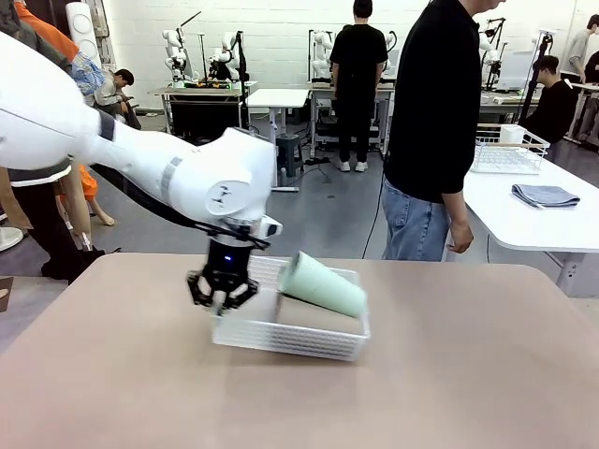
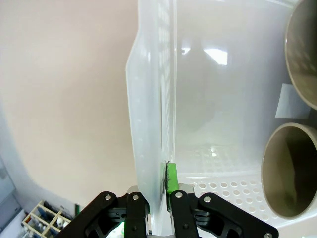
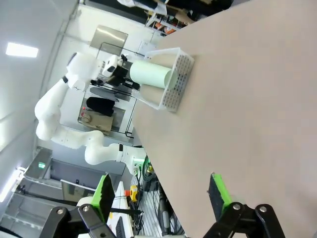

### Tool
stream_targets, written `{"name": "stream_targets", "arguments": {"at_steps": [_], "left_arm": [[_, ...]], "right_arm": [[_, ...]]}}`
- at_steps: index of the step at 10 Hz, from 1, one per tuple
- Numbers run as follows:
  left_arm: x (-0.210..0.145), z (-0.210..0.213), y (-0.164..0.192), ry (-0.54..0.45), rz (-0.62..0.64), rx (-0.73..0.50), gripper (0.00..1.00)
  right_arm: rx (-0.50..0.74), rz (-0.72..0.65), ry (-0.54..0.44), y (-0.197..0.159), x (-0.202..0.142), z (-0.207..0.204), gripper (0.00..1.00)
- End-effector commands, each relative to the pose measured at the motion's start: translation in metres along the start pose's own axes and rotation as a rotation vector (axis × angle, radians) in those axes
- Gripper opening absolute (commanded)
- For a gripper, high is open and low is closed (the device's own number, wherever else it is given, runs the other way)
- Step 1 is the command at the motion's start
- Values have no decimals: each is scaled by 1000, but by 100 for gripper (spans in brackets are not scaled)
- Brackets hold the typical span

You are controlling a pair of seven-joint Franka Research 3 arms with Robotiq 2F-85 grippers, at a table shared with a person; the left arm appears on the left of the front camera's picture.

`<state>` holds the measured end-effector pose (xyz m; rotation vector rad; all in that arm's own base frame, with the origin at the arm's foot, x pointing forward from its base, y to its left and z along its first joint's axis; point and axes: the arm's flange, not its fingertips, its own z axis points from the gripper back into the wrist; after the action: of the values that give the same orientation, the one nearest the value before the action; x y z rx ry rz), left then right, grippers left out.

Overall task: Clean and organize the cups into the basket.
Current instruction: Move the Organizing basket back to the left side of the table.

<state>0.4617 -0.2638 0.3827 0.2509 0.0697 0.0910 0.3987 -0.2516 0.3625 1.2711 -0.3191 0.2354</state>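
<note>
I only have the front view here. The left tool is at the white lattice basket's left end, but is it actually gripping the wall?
Observer: Yes. In the left wrist view the left tool is shut on the white lattice plastic basket's side wall, a green pad on its inner face.
Operator: What lies under the pale mint green cup?
Observer: Two taupe grey-brown tapered cups, their open mouths facing the left tool.
Operator: And the right tool?
Observer: The right tool is open above bare tabletop, well apart from the basket.
</note>
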Motion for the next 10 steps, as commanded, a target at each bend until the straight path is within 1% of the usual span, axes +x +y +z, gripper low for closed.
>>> {"name": "stream_targets", "arguments": {"at_steps": [1,2,3,4,5,7,8,9,10], "left_arm": [[-9,6,58,-22,104,145,6],[-4,5,89,0,130,150,6],[4,-2,117,32,159,127,6],[13,-11,142,59,178,138,6],[21,-21,165,74,91,171,6],[34,-42,207,114,75,160,6],[42,-51,229,138,4,122,6],[43,-55,239,150,-32,47,6],[40,-50,231,211,-58,-69,6]], "right_arm": [[-6,-1,3,-1,1,-2,100],[-6,-1,3,-1,1,-2,100],[-6,-1,3,-1,1,-2,100],[-6,-1,3,-1,1,-2,100],[-6,-1,3,-1,1,-2,100],[-6,-1,3,-1,1,-2,100],[-6,-1,3,-1,1,-2,100],[-6,-1,3,-1,1,-2,100],[-6,-1,3,-1,1,-2,100]]}}
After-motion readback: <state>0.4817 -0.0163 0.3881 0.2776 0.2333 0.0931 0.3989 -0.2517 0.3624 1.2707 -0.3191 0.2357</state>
